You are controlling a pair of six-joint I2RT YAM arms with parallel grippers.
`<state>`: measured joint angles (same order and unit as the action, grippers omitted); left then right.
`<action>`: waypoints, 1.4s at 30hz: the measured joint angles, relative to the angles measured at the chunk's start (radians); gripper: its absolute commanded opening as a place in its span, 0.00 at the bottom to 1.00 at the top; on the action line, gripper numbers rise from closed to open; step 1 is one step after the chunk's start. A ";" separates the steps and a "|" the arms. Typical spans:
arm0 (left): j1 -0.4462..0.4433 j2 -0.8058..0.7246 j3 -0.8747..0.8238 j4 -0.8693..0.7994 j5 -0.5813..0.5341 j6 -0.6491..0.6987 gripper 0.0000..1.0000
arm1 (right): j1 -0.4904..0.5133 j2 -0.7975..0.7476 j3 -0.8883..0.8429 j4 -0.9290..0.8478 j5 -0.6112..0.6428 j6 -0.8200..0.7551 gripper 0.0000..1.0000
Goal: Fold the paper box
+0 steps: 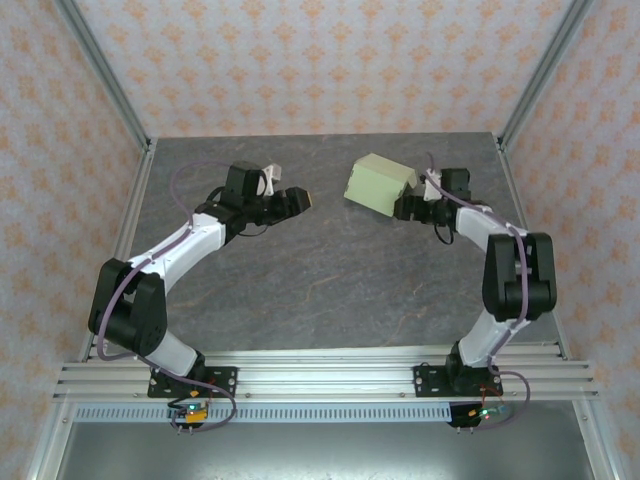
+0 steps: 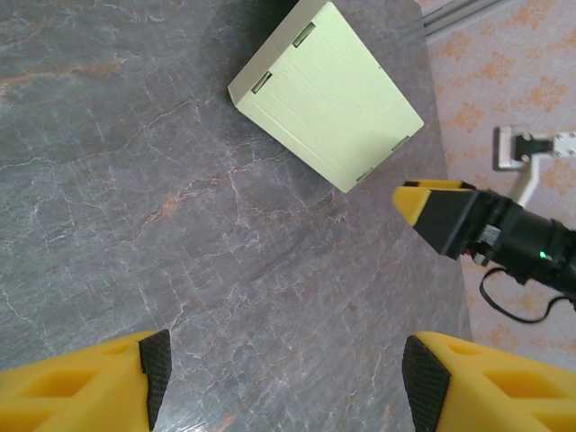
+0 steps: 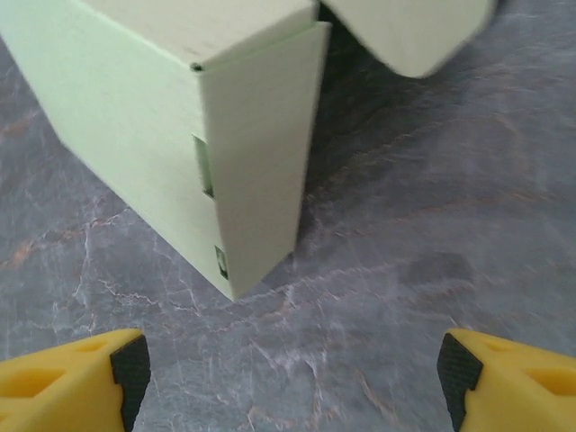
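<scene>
The paper box [image 1: 379, 184] is a pale green, folded-up rectangular box resting on the grey table [image 1: 320, 290] at the back right. In the left wrist view the paper box [image 2: 324, 94] lies far ahead with its broad face up. My left gripper [image 1: 303, 199] [image 2: 283, 373] is open, well to the box's left, with bare table between its fingers. My right gripper [image 1: 404, 207] [image 3: 288, 378] is open just right of the box, not touching it. In the right wrist view a corner of the paper box [image 3: 198, 135] stands close ahead, with a loose flap [image 3: 409, 31] sticking out.
Metal frame posts [image 1: 105, 85] and patterned walls [image 1: 320, 60] enclose the table. An aluminium rail [image 1: 320, 375] runs along the near edge. The right arm's yellow fingertip [image 2: 432, 205] appears in the left wrist view beside the box.
</scene>
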<state>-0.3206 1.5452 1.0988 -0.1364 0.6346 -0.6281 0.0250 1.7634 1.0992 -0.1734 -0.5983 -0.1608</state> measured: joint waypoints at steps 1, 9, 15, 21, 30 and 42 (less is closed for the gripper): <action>0.000 0.001 0.001 -0.001 0.000 0.002 0.71 | 0.000 0.028 0.036 -0.021 -0.021 -0.023 0.83; 0.001 0.033 0.004 -0.007 0.011 0.010 0.71 | -0.024 0.195 0.290 -0.135 -0.154 -0.164 0.77; 0.010 0.037 0.010 -0.009 0.012 0.021 0.71 | -0.032 0.267 0.367 -0.202 -0.231 -0.210 0.63; 0.014 0.064 0.023 -0.009 0.016 0.020 0.71 | -0.032 0.325 0.430 -0.257 -0.263 -0.245 0.60; 0.014 0.091 0.035 -0.006 0.033 0.021 0.71 | -0.032 0.358 0.494 -0.339 -0.319 -0.347 0.37; 0.054 -0.060 -0.029 0.026 0.083 0.209 0.78 | -0.022 0.076 0.316 -0.471 -0.440 -0.476 0.37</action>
<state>-0.2668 1.4849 1.0698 -0.1108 0.7177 -0.4187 0.0029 1.8389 1.4151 -0.6445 -1.0382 -0.6369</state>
